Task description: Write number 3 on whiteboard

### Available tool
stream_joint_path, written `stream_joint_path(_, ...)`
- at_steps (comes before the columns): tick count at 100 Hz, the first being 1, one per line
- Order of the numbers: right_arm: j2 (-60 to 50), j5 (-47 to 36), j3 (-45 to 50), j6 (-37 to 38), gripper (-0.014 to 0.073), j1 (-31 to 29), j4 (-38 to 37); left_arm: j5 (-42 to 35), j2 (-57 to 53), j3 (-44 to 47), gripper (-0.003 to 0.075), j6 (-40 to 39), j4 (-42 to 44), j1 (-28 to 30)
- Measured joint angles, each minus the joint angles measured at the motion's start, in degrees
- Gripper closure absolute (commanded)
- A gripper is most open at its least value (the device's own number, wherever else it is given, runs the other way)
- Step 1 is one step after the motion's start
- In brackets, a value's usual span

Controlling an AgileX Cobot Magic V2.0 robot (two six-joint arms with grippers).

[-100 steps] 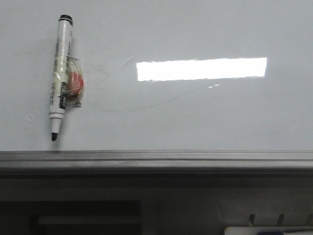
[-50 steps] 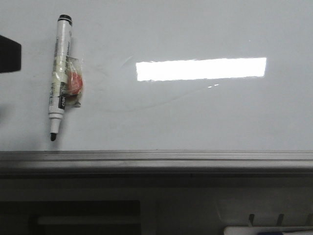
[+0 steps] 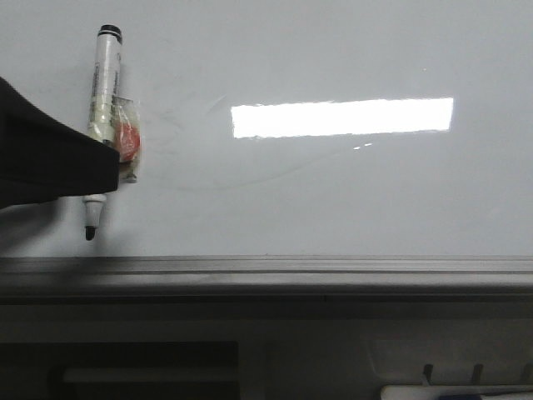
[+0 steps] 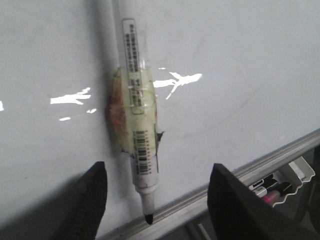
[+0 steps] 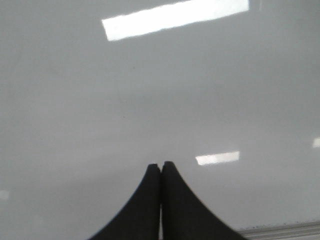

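Observation:
The whiteboard [image 3: 333, 192] fills the view, with its grey metal frame [image 3: 266, 268] along the near edge. No black number 3 shows on it, only faint grey erased lines. A white marker [image 3: 105, 83] with a bare black tip lies on the board at the left, and an orange lump [image 3: 127, 142] is taped to it. My left gripper [image 3: 87, 167] reaches in from the left and covers part of the marker. In the left wrist view it [image 4: 157, 170] is open, its fingers either side of the marker [image 4: 137, 125], apart from it. My right gripper [image 5: 160, 165] is shut and empty over bare board [image 5: 150, 100].
A bright lamp reflection [image 3: 341, 117] lies across the middle of the board. Below the frame a tray [image 4: 275, 187] holds several spare markers; its edge shows in the front view [image 3: 450, 392].
My left gripper has come in from the left edge of the front view and now overlaps the marker's lower body. The marker has not moved.

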Motion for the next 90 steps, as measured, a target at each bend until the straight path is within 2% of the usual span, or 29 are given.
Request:
stream_joint_path(40,0.0,-0.49,0.0,0.0,0.0654,0.0,0.02,-7.76,7.27,-0.63,0.0318,0.0,0.32,-0.45)
stream_joint_path(45,0.0,-0.49,0.0,0.0,0.0654,0.0,0.02,-8.55,8.22,-0.84,0.0353,0.0,0.77,-0.59)
stream_joint_path(49,0.0,-0.49,0.0,0.0,0.0654,0.0,0.02,-9.15,8.79,-0.94,0.0416,0.0,1.04,-0.59)
stream_joint_path(63,0.0,-0.49,0.0,0.0,0.0654,0.0,0.02,-9.8,10.67,-1.04,0.0736,0.0,1.13,-0.66)
stream_joint_path(90,0.0,-0.49,-0.27,0.0,0.0654,1.68,1.96,-9.7,11.07,-1.04,0.0741,1.34,3.41,-0.66)
